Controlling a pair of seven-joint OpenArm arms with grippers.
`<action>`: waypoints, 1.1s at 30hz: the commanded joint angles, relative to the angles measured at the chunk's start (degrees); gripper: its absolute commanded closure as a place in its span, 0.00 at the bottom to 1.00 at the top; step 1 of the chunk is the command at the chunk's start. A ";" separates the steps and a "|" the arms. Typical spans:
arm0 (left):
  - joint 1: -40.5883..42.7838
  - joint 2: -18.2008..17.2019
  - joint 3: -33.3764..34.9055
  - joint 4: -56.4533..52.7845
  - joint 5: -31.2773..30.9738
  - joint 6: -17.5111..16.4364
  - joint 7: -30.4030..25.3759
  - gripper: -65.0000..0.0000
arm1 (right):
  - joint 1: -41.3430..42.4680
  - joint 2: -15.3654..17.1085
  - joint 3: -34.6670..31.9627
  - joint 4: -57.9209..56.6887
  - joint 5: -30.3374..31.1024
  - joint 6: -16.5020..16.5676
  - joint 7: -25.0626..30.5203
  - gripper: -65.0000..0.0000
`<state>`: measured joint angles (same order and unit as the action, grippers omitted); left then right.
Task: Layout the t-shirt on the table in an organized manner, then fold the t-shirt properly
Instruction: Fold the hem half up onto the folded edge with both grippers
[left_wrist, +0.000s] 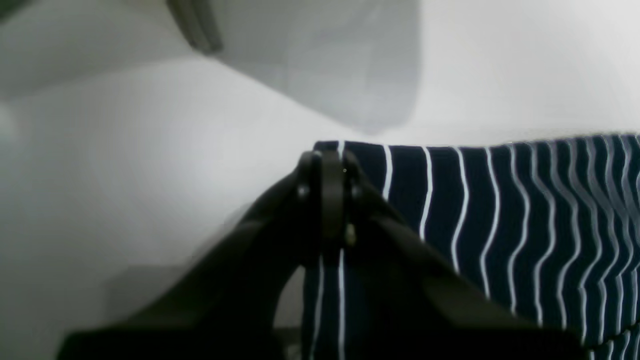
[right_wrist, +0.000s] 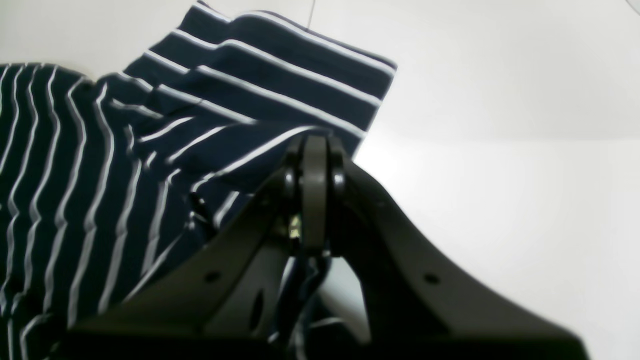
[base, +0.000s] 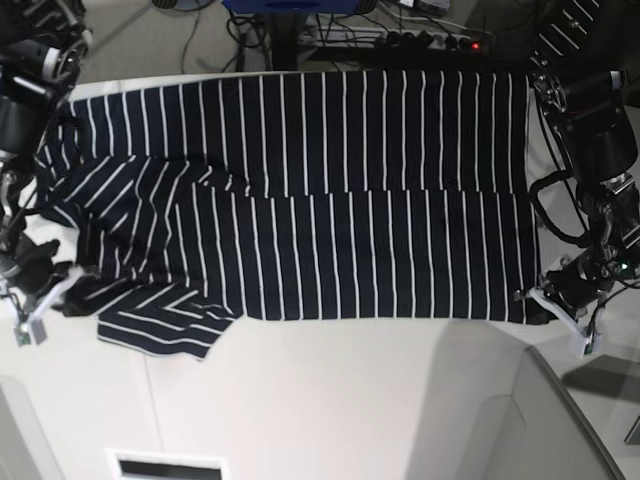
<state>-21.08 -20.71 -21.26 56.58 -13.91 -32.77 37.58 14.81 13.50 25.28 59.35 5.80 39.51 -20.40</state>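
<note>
The shirt (base: 300, 210) lies spread across the worktop (base: 350, 400), folded lengthwise. The left end effector (left_wrist: 327, 165) is clamped on its hem corner; the right end effector (right_wrist: 314, 150) is clamped on cloth by the sleeve.

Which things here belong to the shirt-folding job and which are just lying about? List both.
Part of the job:
- striped t-shirt, spread out
- white table under it
- left tool, shut on the t-shirt's corner
- right tool, shut on the t-shirt near a sleeve

Just lying about:
- cables and power strip on the floor beyond the table
</note>
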 joint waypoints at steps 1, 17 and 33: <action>-1.47 -1.31 1.43 2.28 -1.16 -0.06 -1.32 1.00 | 1.68 1.84 0.00 0.30 1.19 0.49 3.13 1.00; 0.03 -1.40 4.07 6.50 -1.52 -0.06 2.90 1.00 | 3.43 12.75 -24.00 -12.36 1.19 0.49 19.04 1.00; 9.52 -1.40 3.81 20.65 -1.52 -0.06 9.67 1.00 | 4.49 14.33 -26.73 -16.06 1.19 0.49 14.56 1.00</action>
<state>-10.50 -21.02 -17.06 76.23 -15.09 -32.97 47.83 18.11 26.52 -1.91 42.35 6.20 39.94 -7.33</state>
